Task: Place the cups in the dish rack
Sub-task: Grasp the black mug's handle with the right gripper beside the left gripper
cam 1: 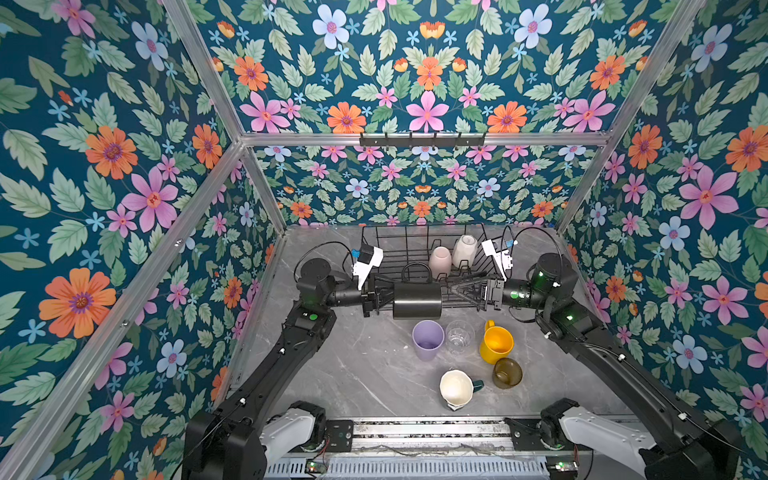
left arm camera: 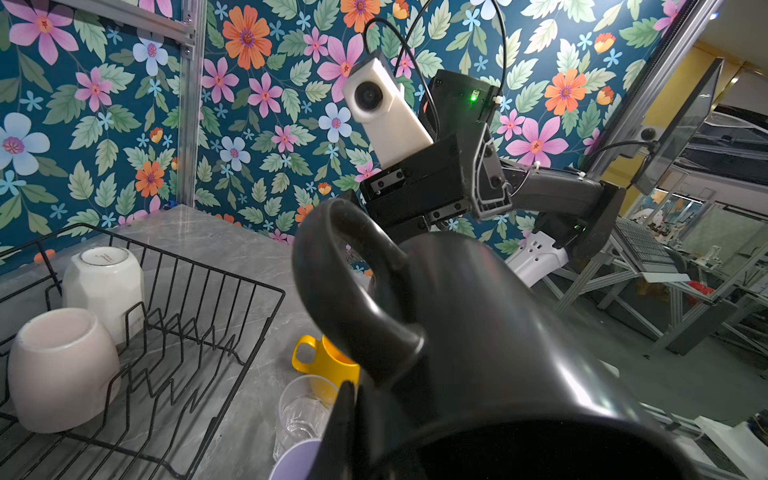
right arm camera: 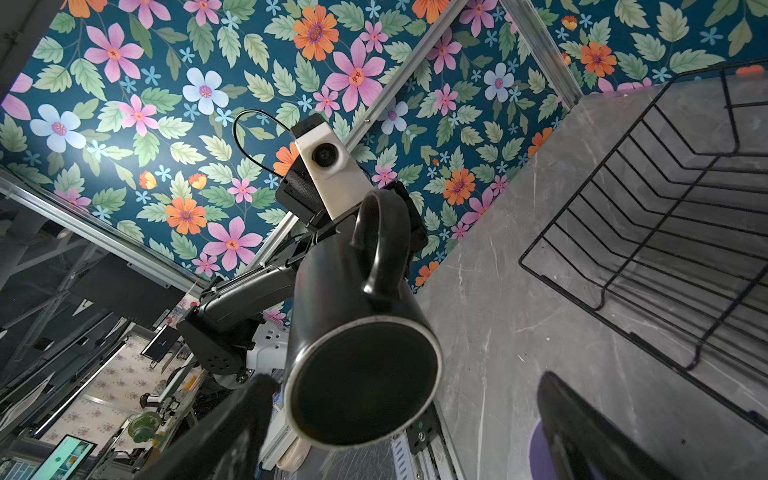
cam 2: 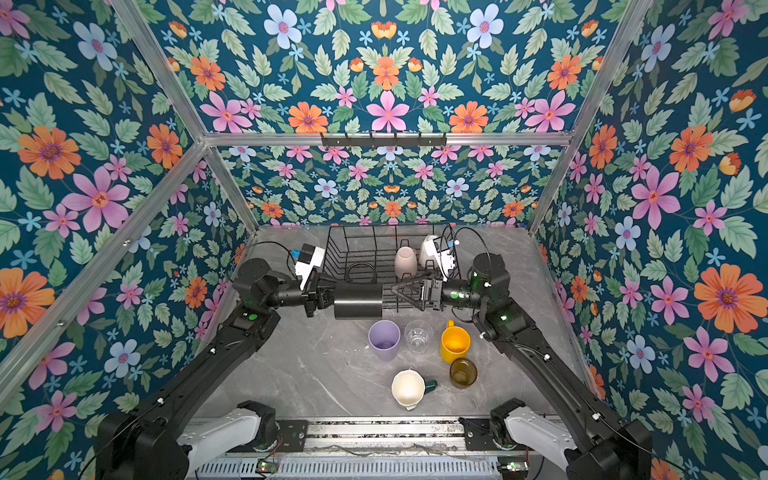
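left gripper pinches the black mug by its rim wall, sideways in the air before the dish rack; glossy, rigid, likely slippery, so better gripped round the body. right gripper gapes wide at its base.

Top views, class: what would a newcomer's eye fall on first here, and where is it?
The black mug hangs sideways in mid-air in front of the dish rack, pinched at its rim by the left gripper, with the open right gripper facing its base. Behind it, a pale pink mug and a white mug sit upside down in the rack. Loud floral walls surround everything.
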### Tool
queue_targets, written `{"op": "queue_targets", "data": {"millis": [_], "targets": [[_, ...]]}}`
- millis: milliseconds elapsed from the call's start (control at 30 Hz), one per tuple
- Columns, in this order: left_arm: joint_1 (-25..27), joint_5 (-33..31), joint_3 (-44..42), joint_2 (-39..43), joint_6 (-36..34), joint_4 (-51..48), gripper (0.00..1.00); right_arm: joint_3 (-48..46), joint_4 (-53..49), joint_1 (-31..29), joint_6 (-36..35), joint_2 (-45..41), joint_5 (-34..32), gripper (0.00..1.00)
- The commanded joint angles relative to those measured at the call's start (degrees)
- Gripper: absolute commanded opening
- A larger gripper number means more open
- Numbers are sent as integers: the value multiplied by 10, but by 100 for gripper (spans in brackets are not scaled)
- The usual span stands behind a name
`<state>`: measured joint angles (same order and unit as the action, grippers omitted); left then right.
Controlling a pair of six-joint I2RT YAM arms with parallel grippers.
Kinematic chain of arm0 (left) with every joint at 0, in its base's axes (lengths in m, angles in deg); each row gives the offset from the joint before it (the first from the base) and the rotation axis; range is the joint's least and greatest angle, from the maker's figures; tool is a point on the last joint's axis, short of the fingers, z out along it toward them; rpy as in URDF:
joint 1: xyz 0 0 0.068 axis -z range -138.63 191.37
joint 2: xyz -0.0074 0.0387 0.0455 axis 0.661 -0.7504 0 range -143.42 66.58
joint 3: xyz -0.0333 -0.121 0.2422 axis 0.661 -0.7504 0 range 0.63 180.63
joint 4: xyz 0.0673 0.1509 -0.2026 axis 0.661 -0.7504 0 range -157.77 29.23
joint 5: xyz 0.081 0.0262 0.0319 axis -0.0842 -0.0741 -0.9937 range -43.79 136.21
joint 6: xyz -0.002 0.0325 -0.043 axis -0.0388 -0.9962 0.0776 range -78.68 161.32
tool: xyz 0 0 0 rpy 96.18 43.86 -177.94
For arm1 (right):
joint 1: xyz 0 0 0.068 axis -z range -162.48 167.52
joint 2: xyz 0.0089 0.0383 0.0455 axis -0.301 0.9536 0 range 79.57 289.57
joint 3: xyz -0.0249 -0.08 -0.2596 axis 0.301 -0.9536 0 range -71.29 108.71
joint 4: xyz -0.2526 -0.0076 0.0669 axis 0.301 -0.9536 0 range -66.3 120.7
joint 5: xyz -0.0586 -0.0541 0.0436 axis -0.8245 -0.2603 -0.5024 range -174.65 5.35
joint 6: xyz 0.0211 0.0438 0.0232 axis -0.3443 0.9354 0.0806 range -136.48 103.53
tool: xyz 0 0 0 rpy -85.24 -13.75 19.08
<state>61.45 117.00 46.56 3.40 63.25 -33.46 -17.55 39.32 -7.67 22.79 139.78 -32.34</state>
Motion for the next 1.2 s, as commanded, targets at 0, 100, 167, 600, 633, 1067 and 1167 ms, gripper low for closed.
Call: {"op": "queue_targets", "data": {"millis": [0, 100, 167, 600, 633, 1067, 1167], "targets": [[-1, 6, 8, -2, 3, 32, 0, 5, 44, -6, -12, 5, 0, 98], [-1, 5, 11, -6, 6, 32, 0, 4, 59, -13, -16, 9, 5, 98], [-1, 5, 12, -7, 7, 33, 0, 3, 68, -19, -20, 10, 6, 98], [-1, 8, 18, -14, 20, 40, 0, 21, 83, -70, -51, 50, -2, 98], [-1, 9, 17, -14, 21, 40, 0, 23, 83, -73, -52, 54, -3, 98], [-1, 9, 12, -4, 28, 46, 0, 46, 79, -119, -57, 99, -23, 98], [0, 8, 11, -3, 27, 46, 0, 48, 78, -128, -57, 107, -30, 97]]}}
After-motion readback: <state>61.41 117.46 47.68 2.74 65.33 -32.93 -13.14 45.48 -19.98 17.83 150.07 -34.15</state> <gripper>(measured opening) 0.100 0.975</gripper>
